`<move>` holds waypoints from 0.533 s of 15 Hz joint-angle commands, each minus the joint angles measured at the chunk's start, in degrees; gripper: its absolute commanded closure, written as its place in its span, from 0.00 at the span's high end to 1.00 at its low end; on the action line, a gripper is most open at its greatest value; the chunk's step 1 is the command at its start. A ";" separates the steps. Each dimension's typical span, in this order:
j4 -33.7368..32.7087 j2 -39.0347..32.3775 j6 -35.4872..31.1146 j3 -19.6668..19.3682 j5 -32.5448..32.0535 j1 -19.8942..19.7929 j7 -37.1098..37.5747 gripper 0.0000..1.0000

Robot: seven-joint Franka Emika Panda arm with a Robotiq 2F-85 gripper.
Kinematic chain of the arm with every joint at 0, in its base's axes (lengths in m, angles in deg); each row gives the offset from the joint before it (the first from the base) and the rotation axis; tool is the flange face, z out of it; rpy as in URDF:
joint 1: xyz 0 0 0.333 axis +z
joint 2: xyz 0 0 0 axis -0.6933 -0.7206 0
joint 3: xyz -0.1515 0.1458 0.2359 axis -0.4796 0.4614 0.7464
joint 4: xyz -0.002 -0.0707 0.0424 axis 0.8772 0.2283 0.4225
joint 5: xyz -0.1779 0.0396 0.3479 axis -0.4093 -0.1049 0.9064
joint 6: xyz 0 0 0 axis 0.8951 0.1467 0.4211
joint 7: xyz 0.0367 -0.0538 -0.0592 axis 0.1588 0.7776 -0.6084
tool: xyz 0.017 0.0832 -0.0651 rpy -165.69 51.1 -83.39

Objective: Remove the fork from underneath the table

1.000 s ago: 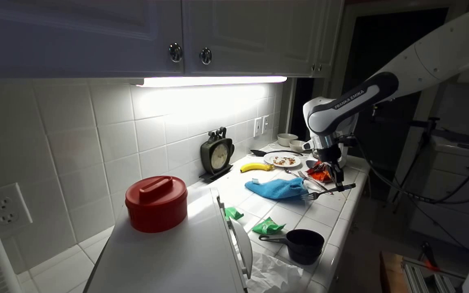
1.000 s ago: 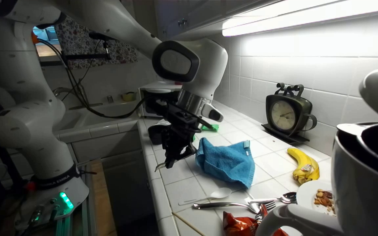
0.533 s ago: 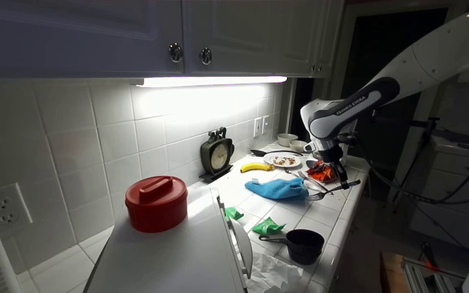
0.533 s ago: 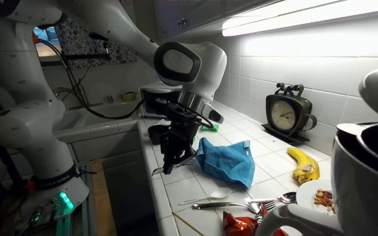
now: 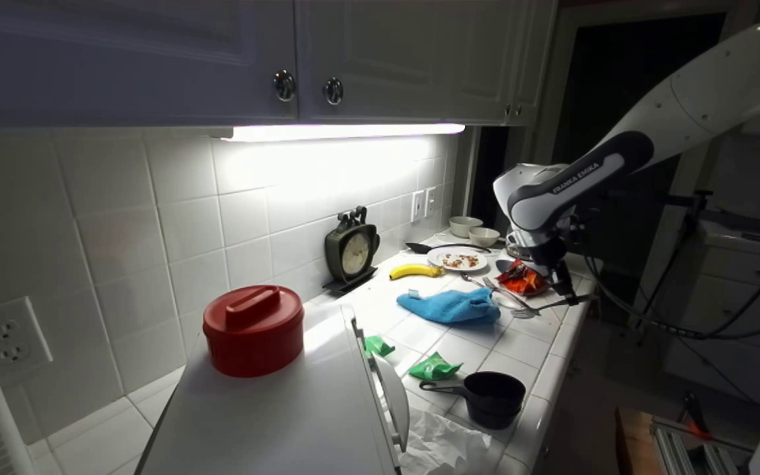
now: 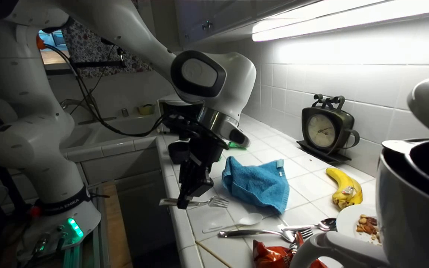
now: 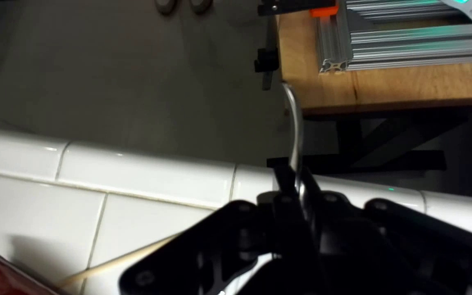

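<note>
Silver fork clamped between black fingers of white robot arm, at front edge of white tiled surface. Handle juts past edge; tines point inward, near crumpled blue towel; cannot tell whether tines touch surface. Farther back on surface: dark clock, yellow banana, white plate holding nuts.

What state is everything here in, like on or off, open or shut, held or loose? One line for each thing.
Fork, held by its handle
Gripper, closed on it
Under-cabinet light, on
Cabinet doors, shut
Red canister, lidded
Blue cloth, crumpled on the countertop
Banana, unpeeled
White plate, bearing what look like nuts
Robot base lights, green
Black handled cup, upright
Clock, can't tell if running
</note>
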 commanded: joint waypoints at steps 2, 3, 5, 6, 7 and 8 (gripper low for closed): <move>1.58 0.18 -3.29 -1.04 -0.97 -1.19 9.56 0.05; 1.56 -0.21 -4.90 -1.30 -0.60 -1.46 10.55 0.05; 1.62 -0.84 -9.40 -1.82 -0.06 -2.10 12.04 0.05; 1.60 -1.38 -11.99 -2.09 -0.16 -2.35 12.72 0.05; 1.69 -1.92 -14.59 -2.30 0.03 -2.62 12.83 0.05; 1.64 -2.52 -16.80 -2.48 0.47 -2.90 12.58 0.05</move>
